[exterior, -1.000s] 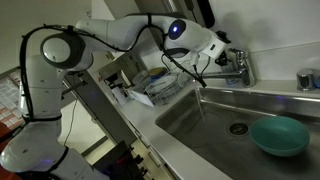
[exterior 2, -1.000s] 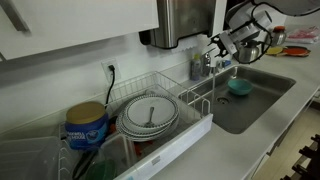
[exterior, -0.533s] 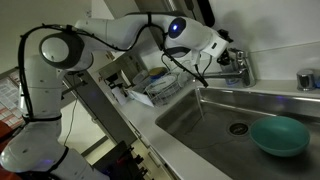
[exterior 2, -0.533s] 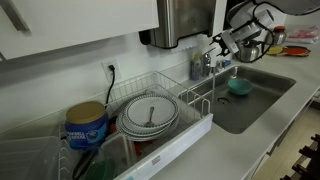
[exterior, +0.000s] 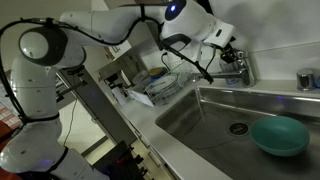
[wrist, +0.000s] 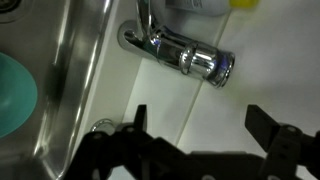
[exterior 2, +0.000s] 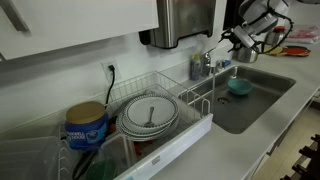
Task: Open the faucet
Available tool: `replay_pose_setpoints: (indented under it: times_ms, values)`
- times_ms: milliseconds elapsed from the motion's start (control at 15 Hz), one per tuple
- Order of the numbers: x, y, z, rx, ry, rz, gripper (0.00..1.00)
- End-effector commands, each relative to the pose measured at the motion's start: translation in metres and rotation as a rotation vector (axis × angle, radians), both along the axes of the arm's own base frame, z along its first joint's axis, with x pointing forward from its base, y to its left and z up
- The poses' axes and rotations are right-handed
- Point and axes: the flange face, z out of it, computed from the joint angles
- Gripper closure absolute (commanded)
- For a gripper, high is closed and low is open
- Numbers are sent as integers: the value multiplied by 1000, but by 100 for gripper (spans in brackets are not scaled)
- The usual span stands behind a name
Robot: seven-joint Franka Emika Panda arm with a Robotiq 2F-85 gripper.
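Observation:
The chrome faucet (exterior: 239, 70) stands at the back edge of the steel sink (exterior: 205, 118); it also shows in an exterior view (exterior 2: 214, 65). In the wrist view the faucet's chunky chrome body (wrist: 182, 55) lies across the top of the picture on the white counter. My gripper (wrist: 203, 125) is open and empty, and its two dark fingers sit apart from the faucet without touching it. In both exterior views the gripper (exterior: 231, 52) (exterior 2: 236, 38) hovers just above the faucet.
A teal bowl (exterior: 279, 135) lies in the sink, and also shows in the wrist view (wrist: 12, 96). A small metal cup (exterior: 306, 80) stands on the sink's rim. A dish rack (exterior 2: 196, 128) with plates (exterior 2: 150, 116) stands beside the sink, with a blue can (exterior 2: 87, 126) further along.
The arm has lifted and its wrist has shifted up and slightly away from the faucet. The faucet and bowl have not moved.

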Motion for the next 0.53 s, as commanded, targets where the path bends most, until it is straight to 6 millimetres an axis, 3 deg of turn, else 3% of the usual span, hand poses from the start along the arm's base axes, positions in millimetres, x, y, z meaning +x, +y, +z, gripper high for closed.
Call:
replay_pose_setpoints:
  times_ms: [0, 467]
  values:
    - [-34, 13, 21, 13, 98, 179, 0]
    - [-64, 24, 33, -81, 239, 336, 0]
